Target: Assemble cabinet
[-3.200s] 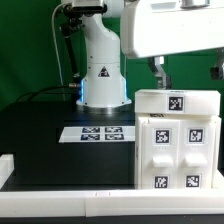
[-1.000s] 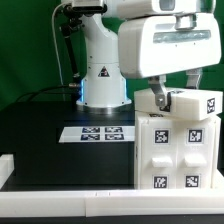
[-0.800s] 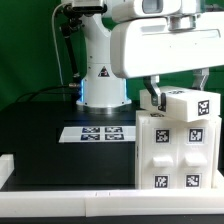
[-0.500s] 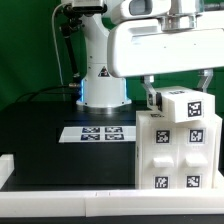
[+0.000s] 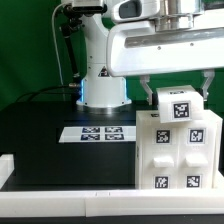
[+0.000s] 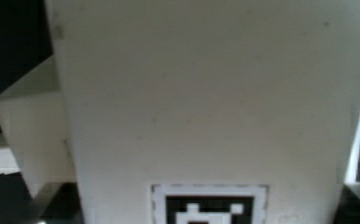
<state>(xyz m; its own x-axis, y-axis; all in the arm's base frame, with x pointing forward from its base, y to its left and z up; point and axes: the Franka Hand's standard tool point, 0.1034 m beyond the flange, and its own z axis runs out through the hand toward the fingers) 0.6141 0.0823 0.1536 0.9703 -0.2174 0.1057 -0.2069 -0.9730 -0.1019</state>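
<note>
The cabinet [image 5: 178, 155] is a large white box at the exterior view's right, with several tagged drawer fronts facing the camera. A white tagged block [image 5: 180, 105] sits at its top. My gripper [image 5: 178, 92] comes down from the big white hand above, with one finger on each side of the block, shut on it. In the wrist view the block [image 6: 212, 100] fills almost the whole picture, with its tag [image 6: 216, 205] near the edge. My fingertips show at the bottom corners there.
The marker board [image 5: 97, 132] lies on the black table [image 5: 40, 135] left of the cabinet in the exterior view. The robot's white base [image 5: 100, 75] stands behind it. The white raised border [image 5: 60, 182] runs along the table's front.
My hand came down onto the block on top of the cabinet and took hold of it. Since then the hand has turned, and the block has turned with it and looks narrower.
</note>
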